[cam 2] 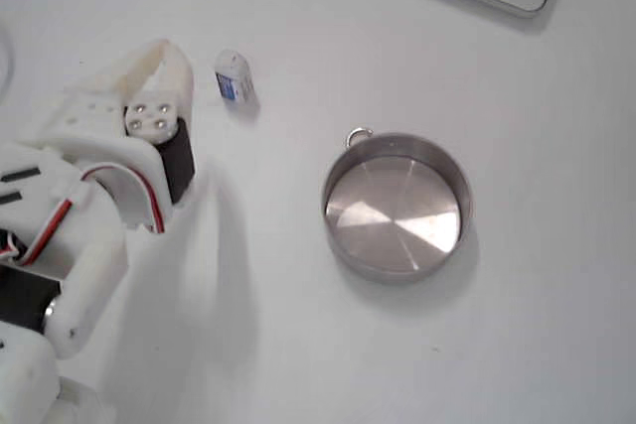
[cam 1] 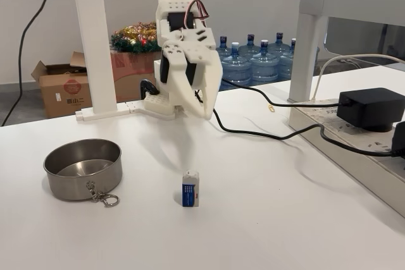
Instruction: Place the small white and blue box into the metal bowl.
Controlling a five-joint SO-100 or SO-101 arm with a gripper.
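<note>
The box (cam 1: pixel 190 188) is standing upright on the white counter (cam 1: pixel 266 219), apart from the empty bowl (cam 1: pixel 82 169), while the claw (cam 1: pixel 201 110), fingers pressed together, is hanging behind it, cable (cam 1: pixel 266 134) trailing behind.

Print on small white and blue box (cam 1: pixel 190 189) too small to read in a fixed view; blurred to a blue patch in the other (cam 2: pixel 233 77). Gripper (cam 1: pixel 204 113) fingertips merged in one white mass, gap not discernible; seen from above (cam 2: pixel 171 51), tips overlapped, jaws' stance unclear. Arm (cam 2: pixel 60 235) cut off by left and bottom edges. Water bottles (cam 1: pixel 264 61) partly hidden behind table edge (cam 1: pixel 253 86). Black adapter (cam 1: pixel 372 107) cable cropped at right edge.
</note>
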